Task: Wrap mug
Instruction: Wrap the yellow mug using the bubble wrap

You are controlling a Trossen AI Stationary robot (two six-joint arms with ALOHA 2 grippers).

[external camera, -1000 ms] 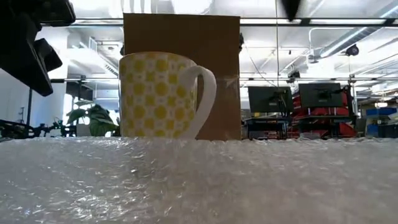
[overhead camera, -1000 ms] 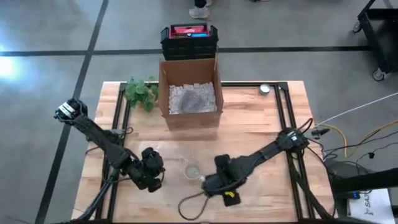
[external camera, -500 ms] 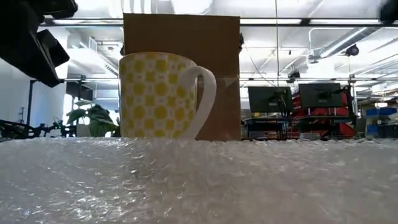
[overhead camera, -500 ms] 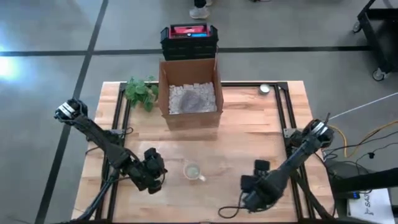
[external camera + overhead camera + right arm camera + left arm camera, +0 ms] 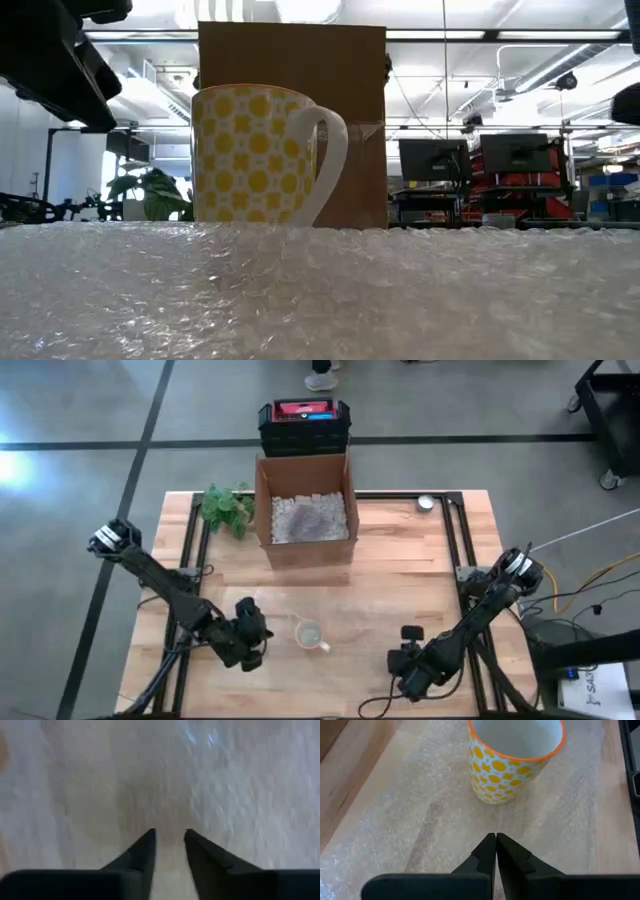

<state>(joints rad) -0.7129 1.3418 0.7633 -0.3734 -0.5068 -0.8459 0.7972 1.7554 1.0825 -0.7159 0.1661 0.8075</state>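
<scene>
A white mug (image 5: 310, 635) with yellow dots and an orange rim (image 5: 512, 760) stands upright on a clear sheet of bubble wrap (image 5: 320, 290) near the table's front edge. In the low view its handle (image 5: 330, 160) points right. My left gripper (image 5: 496, 838) is shut and hovers over the wrap just left of the mug (image 5: 250, 642), its fingers pointing toward the mug. My right gripper (image 5: 170, 836) is open by a narrow gap. It stands over the wrap (image 5: 225, 780) to the mug's right, near the front edge (image 5: 410, 658).
An open cardboard box (image 5: 305, 510) with white packing fill stands at the far centre. A black and red case (image 5: 305, 420) is behind it. A green plant (image 5: 225, 508) lies far left, and a small round object (image 5: 426, 503) far right. Black frame rails (image 5: 455, 560) run along the sides.
My right gripper has swung away from the mug's right side toward the table's right and near edges. My left gripper has edged a little closer to the mug. The mug has stayed where it was, but the bubble wrap has shifted a little.
</scene>
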